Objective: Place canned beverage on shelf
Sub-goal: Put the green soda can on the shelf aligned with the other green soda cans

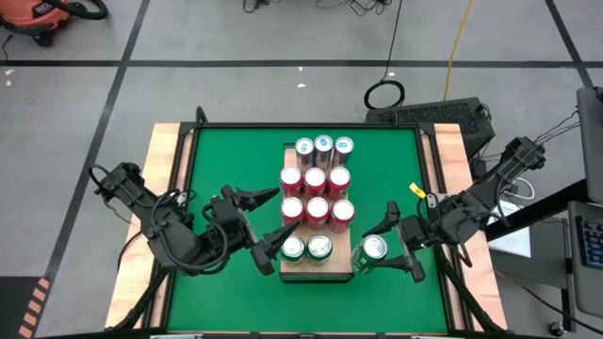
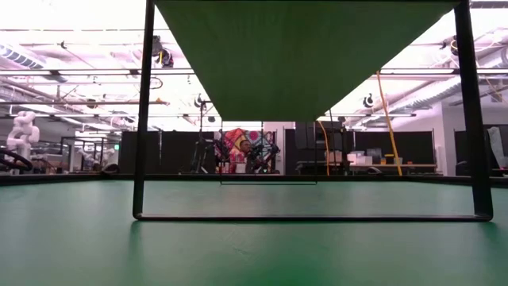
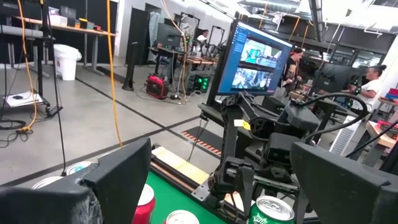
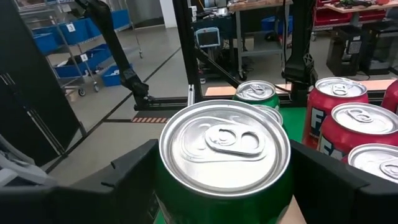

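Overhead view of a green table (image 1: 207,188) with two dark robot arms. A pale wooden shelf (image 1: 316,272) lies lengthwise at the table's middle and carries rows of upright cans: three silver-topped cans in the far row; two rows of red cans (image 1: 316,195) behind them toward the near side; and two green cans (image 1: 306,249) in the nearest occupied row.

The right gripper (image 1: 386,247) stands at the shelf's near right corner, its fingers closed around a green can (image 1: 374,249) held in the air just off the shelf's right edge. In the right wrist view this can (image 4: 224,158) fills the space between the two fingers (image 4: 339,183), with another green can and red cans just beyond it.

The left gripper (image 1: 268,218) sits at the shelf's left side, its fingers spread wide and holding nothing, close to the nearest red and green cans.
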